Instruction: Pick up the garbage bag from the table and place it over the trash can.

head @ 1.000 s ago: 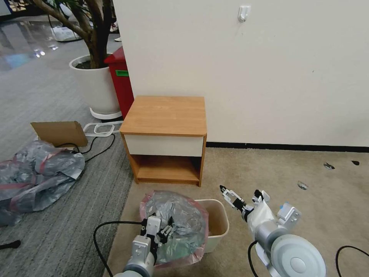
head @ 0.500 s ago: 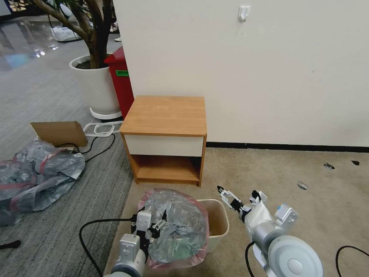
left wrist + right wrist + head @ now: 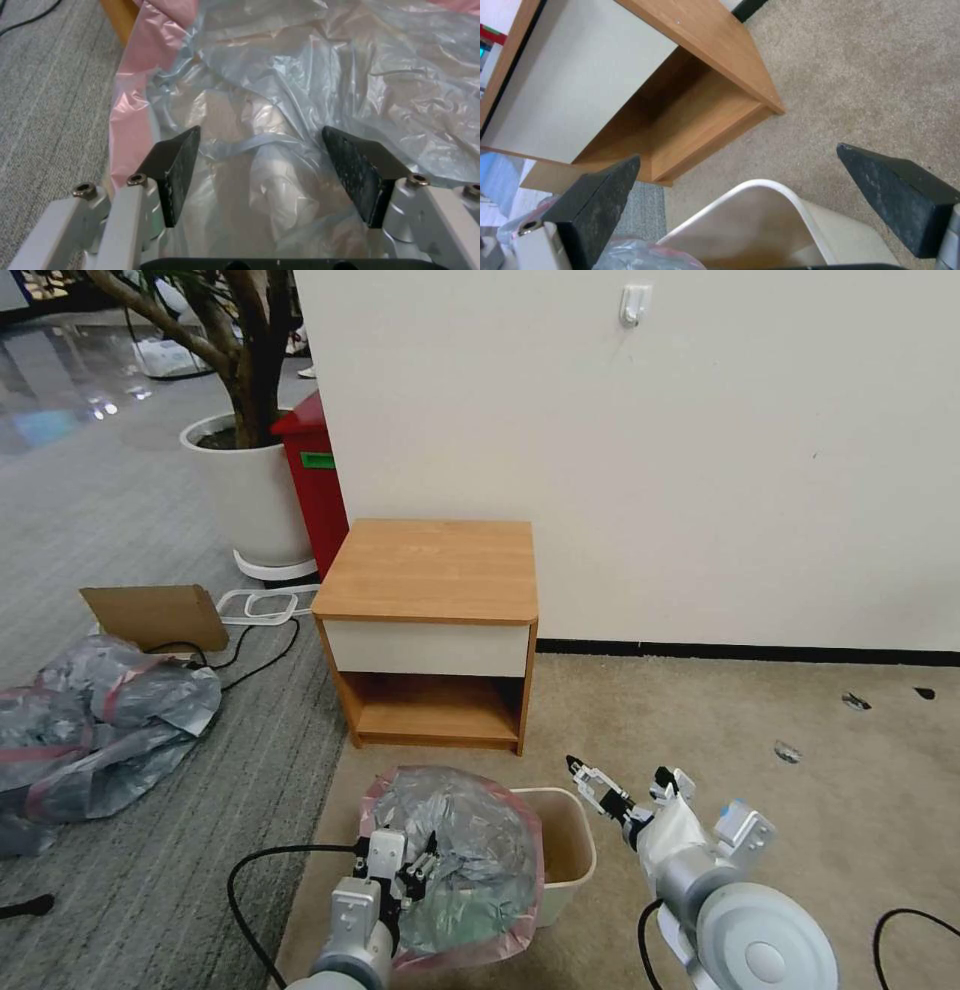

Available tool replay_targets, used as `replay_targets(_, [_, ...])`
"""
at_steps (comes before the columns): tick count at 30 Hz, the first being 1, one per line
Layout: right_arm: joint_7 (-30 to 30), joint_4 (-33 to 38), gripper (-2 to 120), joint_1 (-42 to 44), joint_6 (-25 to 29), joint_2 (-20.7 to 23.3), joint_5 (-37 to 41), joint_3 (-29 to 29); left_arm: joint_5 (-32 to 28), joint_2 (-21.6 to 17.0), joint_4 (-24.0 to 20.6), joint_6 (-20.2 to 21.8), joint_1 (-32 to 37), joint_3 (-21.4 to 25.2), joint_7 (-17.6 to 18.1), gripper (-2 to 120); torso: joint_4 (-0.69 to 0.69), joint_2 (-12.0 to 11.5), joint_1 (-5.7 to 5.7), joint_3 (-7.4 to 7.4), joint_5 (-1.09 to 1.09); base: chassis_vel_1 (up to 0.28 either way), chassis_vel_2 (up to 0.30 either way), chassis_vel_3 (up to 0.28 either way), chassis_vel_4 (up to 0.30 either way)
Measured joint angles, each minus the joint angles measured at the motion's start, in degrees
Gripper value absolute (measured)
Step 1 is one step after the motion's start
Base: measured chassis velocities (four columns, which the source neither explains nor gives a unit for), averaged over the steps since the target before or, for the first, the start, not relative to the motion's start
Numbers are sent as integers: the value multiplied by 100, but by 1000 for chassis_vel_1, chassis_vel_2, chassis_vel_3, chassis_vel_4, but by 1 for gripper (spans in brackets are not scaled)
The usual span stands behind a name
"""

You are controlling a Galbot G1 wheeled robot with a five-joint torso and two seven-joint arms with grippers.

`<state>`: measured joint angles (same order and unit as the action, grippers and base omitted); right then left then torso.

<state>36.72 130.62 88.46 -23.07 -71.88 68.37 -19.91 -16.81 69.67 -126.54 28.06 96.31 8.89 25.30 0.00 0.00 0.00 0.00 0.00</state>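
The garbage bag (image 3: 455, 850), translucent grey with a pink-red rim band, lies bunched over the left part of the cream-white trash can (image 3: 575, 855) on the carpet in front of the table (image 3: 430, 570). The can's right part is uncovered and its inside shows. My left gripper (image 3: 415, 873) sits at the bag's near-left side. In the left wrist view the left gripper (image 3: 267, 165) is open, with crumpled garbage bag (image 3: 300, 86) plastic lying between and beyond the pads. My right gripper (image 3: 617, 773) hovers open just right of the can, above the trash can (image 3: 760, 187) rim, facing the table (image 3: 580, 86).
A large heap of grey bags (image 3: 100, 730) and a cardboard piece (image 3: 155, 615) lie on the floor at the left. A tall red bin (image 3: 315, 480) and a white plant pot (image 3: 250, 490) stand behind the table by the wall. A black cable (image 3: 270, 855) loops beside my left arm.
My left gripper swung a little left, then came back right against the bag, whose folds shifted slightly. My right gripper dropped a little toward the can, then held still.
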Motion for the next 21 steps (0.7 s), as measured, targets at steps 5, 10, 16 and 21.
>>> replay_targets(5, [-92,-73,100,-18,3,0,-80,16,-21,12,-82,1,15,22,29,63,0,0,0,0,0,0,0,0,0])
replay_targets(10, [-136,-125,100,-19,16,-9,-152,24,-145,-9,-97,67,-14,37,165,63,0,0,0,0,0,0,0,0,0])
replay_targets(16, [-139,-147,100,-12,35,-34,-185,39,-399,-18,-14,268,-164,-4,310,61,0,0,0,0,0,0,0,0,0])
replay_targets(21, [-139,-147,100,-4,45,-43,-196,39,-558,-41,77,418,-306,-66,423,55,0,0,0,0,0,0,0,0,0])
